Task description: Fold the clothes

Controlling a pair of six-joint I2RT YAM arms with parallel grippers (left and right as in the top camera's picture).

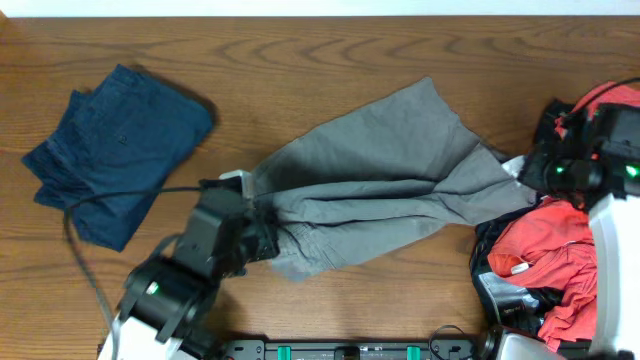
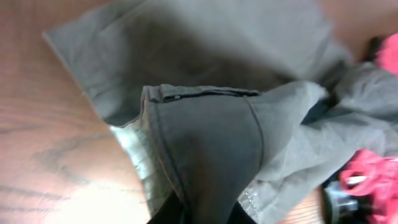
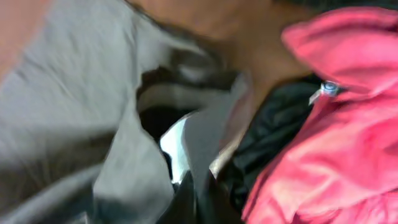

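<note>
Grey shorts (image 1: 385, 175) are stretched across the middle of the wooden table, crumpled and partly lifted. My left gripper (image 1: 262, 215) is shut on their left end; in the left wrist view the grey fabric (image 2: 208, 143) drapes over the fingers (image 2: 202, 214). My right gripper (image 1: 522, 172) is shut on their right end; the right wrist view shows a grey fold (image 3: 205, 137) pinched between the fingers (image 3: 198, 199). Red clothes (image 1: 545, 250) and black ones (image 1: 497, 232) lie heaped at the right, and show in the right wrist view (image 3: 336, 124).
Folded dark navy shorts (image 1: 115, 150) lie at the far left of the table (image 1: 330, 50). A black cable (image 1: 120, 195) runs from the left arm over them. The table's front edge carries a black rail (image 1: 340, 350).
</note>
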